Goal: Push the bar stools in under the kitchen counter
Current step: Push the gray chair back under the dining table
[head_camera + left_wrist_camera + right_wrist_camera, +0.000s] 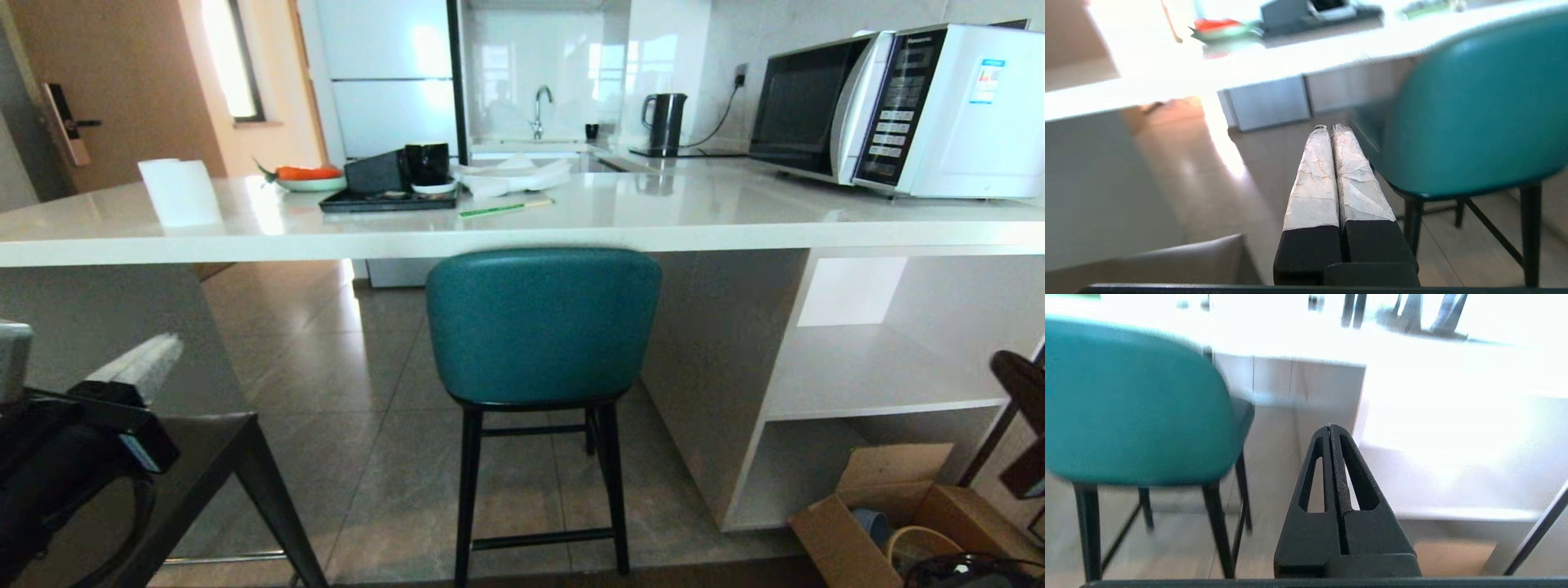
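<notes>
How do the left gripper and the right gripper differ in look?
The left gripper has solid fingers wrapped in whitish, creased tape; the right gripper has bare black fingers with open slots. The teal stool lies between them. Both are shut and empty.

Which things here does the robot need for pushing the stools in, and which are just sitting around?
For the job:
teal stool
grey stool, corner only
kitchen counter
left gripper, shut
right gripper, shut

Just lying about:
microwave
kettle
black tray
paper roll
cardboard box
</notes>
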Robot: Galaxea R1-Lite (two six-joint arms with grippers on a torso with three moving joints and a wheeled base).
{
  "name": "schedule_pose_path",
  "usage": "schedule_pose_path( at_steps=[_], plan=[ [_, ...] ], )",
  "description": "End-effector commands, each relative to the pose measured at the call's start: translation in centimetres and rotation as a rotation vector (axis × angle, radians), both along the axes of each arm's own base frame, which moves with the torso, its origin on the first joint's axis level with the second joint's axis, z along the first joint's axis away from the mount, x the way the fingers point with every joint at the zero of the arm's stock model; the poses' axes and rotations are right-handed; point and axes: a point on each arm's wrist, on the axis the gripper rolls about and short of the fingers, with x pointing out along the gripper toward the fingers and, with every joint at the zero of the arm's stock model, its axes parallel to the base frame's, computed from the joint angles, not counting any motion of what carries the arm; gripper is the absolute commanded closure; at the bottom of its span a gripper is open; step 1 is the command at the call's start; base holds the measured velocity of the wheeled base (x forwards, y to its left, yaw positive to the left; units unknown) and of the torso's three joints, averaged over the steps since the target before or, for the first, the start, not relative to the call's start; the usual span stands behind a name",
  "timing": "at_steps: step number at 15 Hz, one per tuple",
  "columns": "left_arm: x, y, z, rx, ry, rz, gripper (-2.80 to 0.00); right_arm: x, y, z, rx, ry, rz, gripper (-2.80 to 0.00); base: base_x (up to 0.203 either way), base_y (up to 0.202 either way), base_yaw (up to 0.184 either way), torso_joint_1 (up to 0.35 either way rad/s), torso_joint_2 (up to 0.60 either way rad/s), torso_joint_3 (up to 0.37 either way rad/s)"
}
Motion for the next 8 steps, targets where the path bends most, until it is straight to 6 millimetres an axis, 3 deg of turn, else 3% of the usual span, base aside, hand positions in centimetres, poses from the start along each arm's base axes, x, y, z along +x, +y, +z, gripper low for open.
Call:
schedule_pose_path(
  at_steps=[1,5,8],
  plan=[
    [-3.9,0.6,1.8,-0.020,-0.049,0.013,0.00,-4.4,-0.8,1.0,0.003,-0.005,0.005,0.00,0.000,0.000,0.000,0.000,0.00,0.000],
    [-9.4,1.4,2.2,-0.074,0.013,0.024,0.00,-9.3,-1.6,2.1,0.024,-0.028,-0.044,0.00,0.000,0.000,0.000,0.000,0.00,0.000],
    [-14.1,2.0,0.5,-0.080,0.037,0.028,0.00,-12.8,-1.7,1.5,0.009,-0.050,-0.057,0.00,0.000,0.000,0.000,0.000,0.00,0.000]
  ],
)
